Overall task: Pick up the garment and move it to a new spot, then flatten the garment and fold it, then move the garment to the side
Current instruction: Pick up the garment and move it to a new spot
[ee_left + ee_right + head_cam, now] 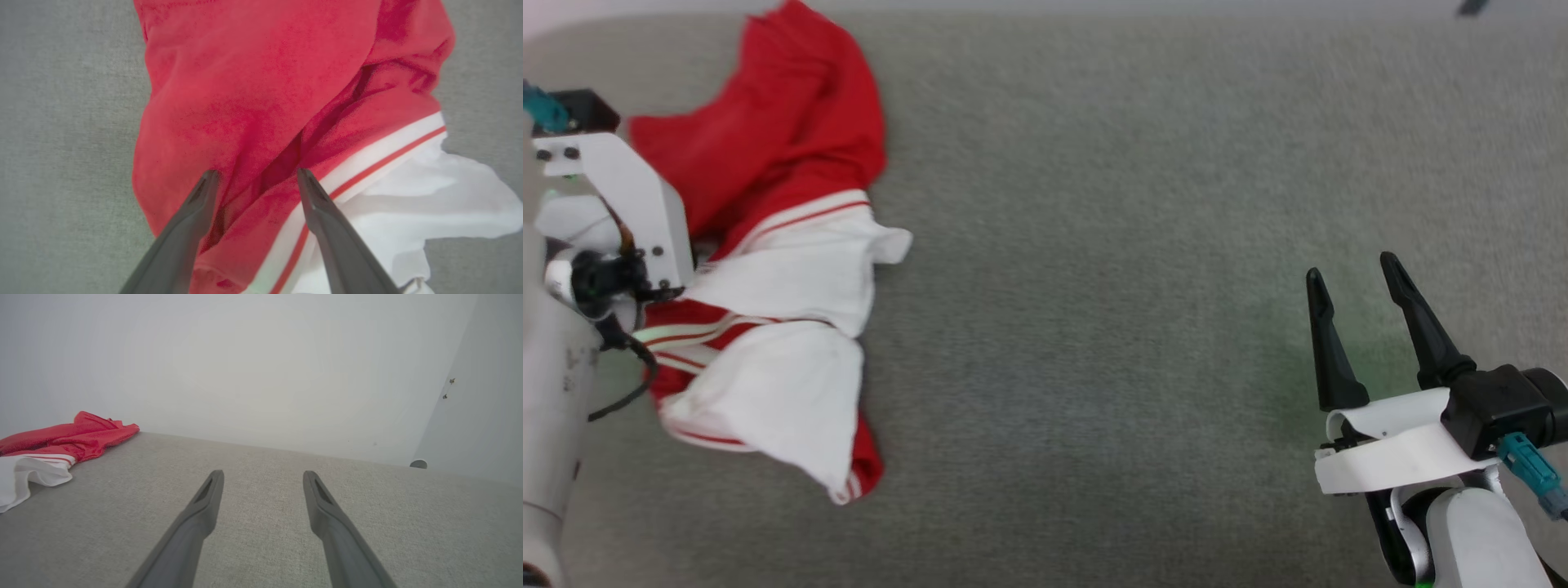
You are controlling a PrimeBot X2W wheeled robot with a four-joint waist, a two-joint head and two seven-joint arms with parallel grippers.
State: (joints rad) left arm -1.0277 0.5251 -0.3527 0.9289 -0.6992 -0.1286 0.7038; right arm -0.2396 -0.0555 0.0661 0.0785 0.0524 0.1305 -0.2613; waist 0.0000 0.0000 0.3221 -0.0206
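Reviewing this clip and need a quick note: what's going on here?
The robot's left arm is over the crumpled garment at the left of the grey surface, jaws open either side of a red fold, nothing gripped; whether the tips touch the cloth is unclear. The right arm hangs at the right, jaws open over bare surface, well apart from the garment, which lies bunched, not yet flattened or folded.

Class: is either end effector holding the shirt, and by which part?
Nothing is held. The left end effector is open over red folds of the garment; the right end effector is open, away from it.
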